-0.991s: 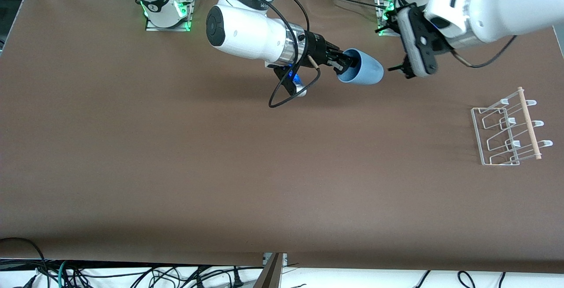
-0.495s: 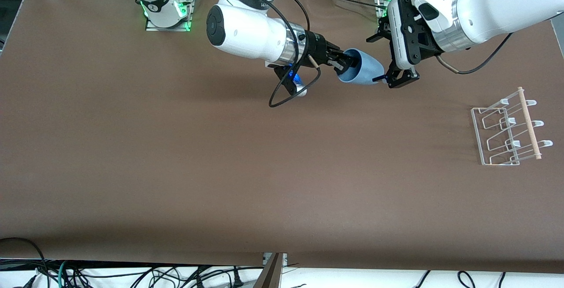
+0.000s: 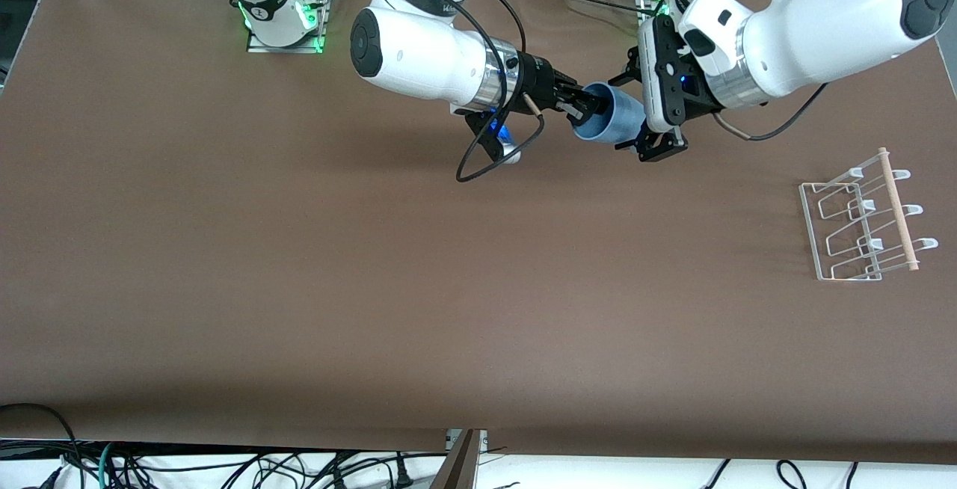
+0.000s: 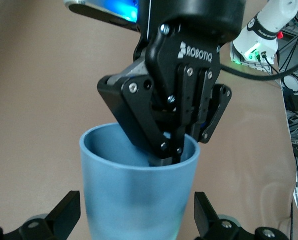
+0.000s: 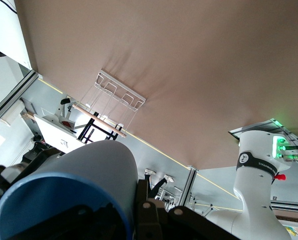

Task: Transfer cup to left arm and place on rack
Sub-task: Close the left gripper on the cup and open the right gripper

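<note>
One cup (image 3: 607, 117), one rack (image 3: 860, 220), two arms. Cup: light blue, tapered, handle-less, held on its side above the table (image 3: 374, 287). Right gripper (image 3: 585, 111) pinches its rim, one finger inside; housing reads "ROBOTIQ". Left gripper (image 3: 635, 111) straddles the cup's base, fingers spread. Rack sits toward the left arm's end.

Smooth matt plastic cup (image 3: 607, 117); white wire rack (image 3: 860, 220) with pale wooden rod.

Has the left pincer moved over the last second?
Yes. The left pincer has moved away from the rack, toward the right arm's end of the table, and now straddles the cup with its fingers open.
</note>
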